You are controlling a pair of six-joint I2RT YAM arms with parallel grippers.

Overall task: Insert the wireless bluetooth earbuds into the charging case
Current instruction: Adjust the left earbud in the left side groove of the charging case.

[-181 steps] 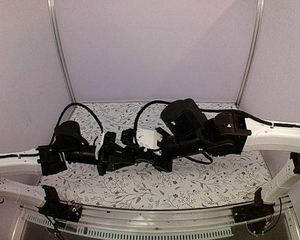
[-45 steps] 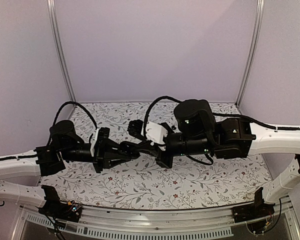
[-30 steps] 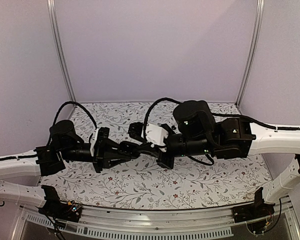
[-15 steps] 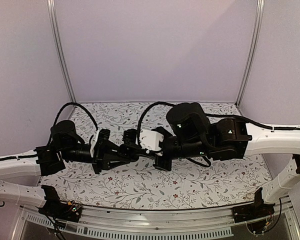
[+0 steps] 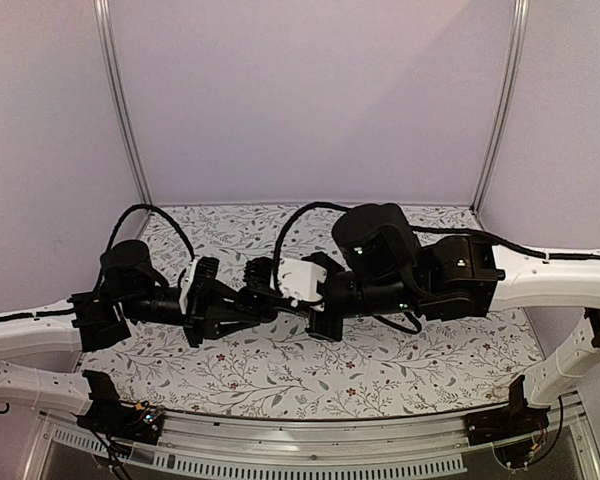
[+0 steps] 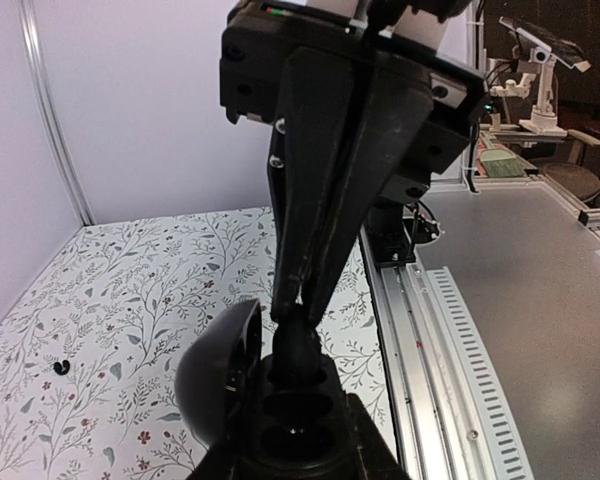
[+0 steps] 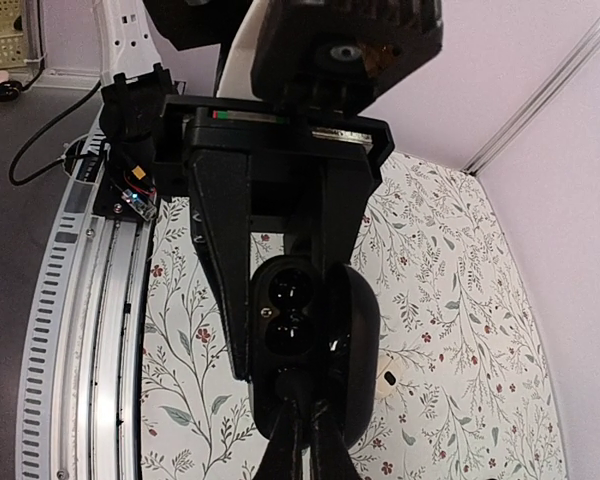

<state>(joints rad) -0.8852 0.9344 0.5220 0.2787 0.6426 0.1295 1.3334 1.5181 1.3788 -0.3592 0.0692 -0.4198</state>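
Earbud (image 6: 298, 345): long axis left-right, pointing left into charging case (image 6: 290, 415).
Right gripper (image 6: 298, 310): pinches earbud.
Left gripper (image 6: 295, 460): clamps case.
Change: right gripper closed.

Robotics lab: lilac-walled test booth (image 5: 310, 100), aluminium posts (image 5: 120, 100), another robot arm (image 6: 542, 60) in the room beyond.

Your left gripper (image 7: 285, 335) has the open black oval plastic charging case (image 6: 295, 405) up off the floral-print table (image 6: 130, 290); the tiny black rounded earbud (image 6: 298, 348), pinched in your right gripper (image 6: 298, 308), sits at one well's mouth.
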